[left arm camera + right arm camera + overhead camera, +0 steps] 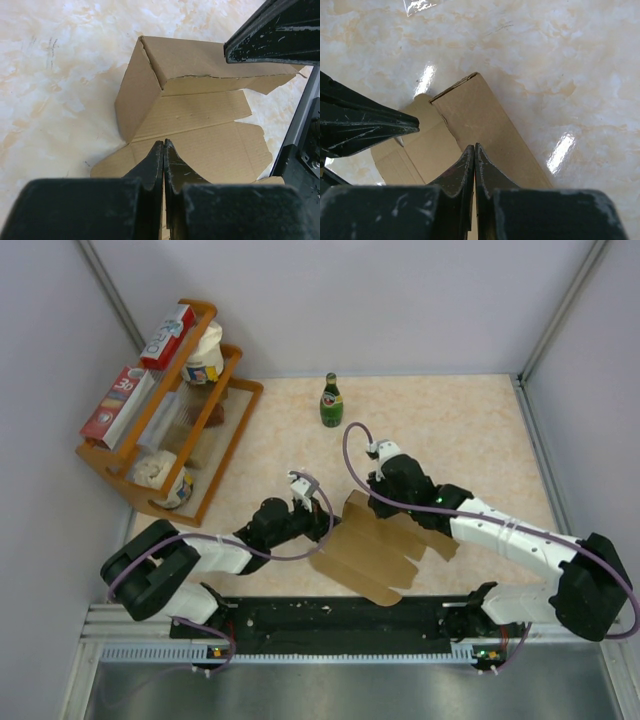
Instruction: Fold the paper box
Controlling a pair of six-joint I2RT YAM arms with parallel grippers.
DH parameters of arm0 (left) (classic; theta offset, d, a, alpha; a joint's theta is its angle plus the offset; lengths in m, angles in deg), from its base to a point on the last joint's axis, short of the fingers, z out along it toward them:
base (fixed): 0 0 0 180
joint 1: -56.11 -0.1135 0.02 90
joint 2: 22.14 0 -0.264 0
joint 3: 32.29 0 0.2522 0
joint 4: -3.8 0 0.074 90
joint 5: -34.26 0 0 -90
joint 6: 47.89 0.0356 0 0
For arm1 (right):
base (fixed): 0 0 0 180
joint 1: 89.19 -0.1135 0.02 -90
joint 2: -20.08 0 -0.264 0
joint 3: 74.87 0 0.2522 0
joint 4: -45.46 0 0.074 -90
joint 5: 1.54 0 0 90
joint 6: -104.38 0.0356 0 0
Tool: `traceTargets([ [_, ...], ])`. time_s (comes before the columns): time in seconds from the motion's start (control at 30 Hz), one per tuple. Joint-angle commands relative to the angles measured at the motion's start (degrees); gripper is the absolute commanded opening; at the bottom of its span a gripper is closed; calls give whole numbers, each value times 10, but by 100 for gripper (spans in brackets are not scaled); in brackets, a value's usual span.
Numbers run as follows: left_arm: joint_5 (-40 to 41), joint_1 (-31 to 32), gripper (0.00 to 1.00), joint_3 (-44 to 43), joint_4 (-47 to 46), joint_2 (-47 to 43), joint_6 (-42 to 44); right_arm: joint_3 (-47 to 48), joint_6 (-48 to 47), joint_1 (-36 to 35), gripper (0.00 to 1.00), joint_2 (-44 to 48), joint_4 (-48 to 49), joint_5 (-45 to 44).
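Observation:
The paper box (375, 552) is a plain brown die-cut cardboard sheet lying near the table's front middle, with one long panel folded up and over at its far side. In the left wrist view the box (200, 135) shows this raised panel above the flat base. My left gripper (164, 143) is shut, its tips resting over the flat base at the sheet's left edge (322, 528). My right gripper (474, 146) is shut, its tips on the folded panel (485, 115) at the far edge (371, 505). Nothing shows between either pair of jaws.
A green bottle (331, 402) stands at the back middle. A wooden rack (215, 455) at the back left holds red-and-white boxes (120, 405) and jars. A black strip (340, 618) runs along the near edge between the arm bases.

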Motion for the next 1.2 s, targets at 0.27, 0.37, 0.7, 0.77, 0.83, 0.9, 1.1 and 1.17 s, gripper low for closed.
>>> traceTargets([
  [0.27, -8, -5, 0, -17, -45, 14, 5, -17, -7, 1, 0, -19, 22, 0],
  [0.37, -12, -6, 0, -20, -47, 23, 5, -19, -7, 2, 0, -23, 23, 4],
  [0.7, -20, -7, 0, -32, -67, 63, 6, -27, -7, 2, 0, -26, 25, 16],
  [0.77, -21, -7, 0, -34, -69, 72, 6, -28, -8, 2, 0, -25, 25, 19],
  [0.83, -23, -7, 0, -36, -74, 79, 6, -28, -10, 2, 0, -26, 25, 23],
  [0.9, -27, -8, 0, -40, -77, 88, 5, -28, -10, 1, 0, -28, 25, 27],
  [1.1, -37, -11, 0, -47, -88, 108, 5, -32, -15, 2, 0, -34, 25, 45],
  [1.17, -40, -12, 0, -48, -91, 114, 5, -34, -15, 1, 0, -37, 25, 52],
])
